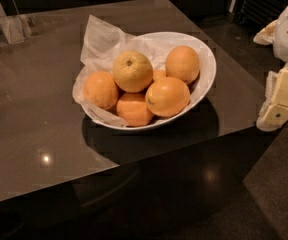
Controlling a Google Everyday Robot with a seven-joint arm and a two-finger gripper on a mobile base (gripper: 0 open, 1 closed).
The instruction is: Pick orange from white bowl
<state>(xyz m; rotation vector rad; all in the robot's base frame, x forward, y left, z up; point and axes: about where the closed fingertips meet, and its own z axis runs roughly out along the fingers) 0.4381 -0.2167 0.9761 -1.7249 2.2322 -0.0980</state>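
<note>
Nearest us, the white bowl (208, 70) holds the orange (132, 71), well left of what seems our gripper (280, 101); the gripper is open.

Claw (280, 101) cut by right edge; one small fruit (159, 74) mostly hidden.

Glossy bowl (207, 66); matt cream hand (280, 103), right

Single camera view, one entry. Position: raised, on the near side of the glossy dark brown table (29, 134), facing down and across it at a slant. Range: medium. The wide glossy white bowl (209, 69) of fruit sits centre frame (the table's far edge is included). Right margin: cream two-finger gripper (276, 109), beside the table's right corner, partly cropped.
</note>
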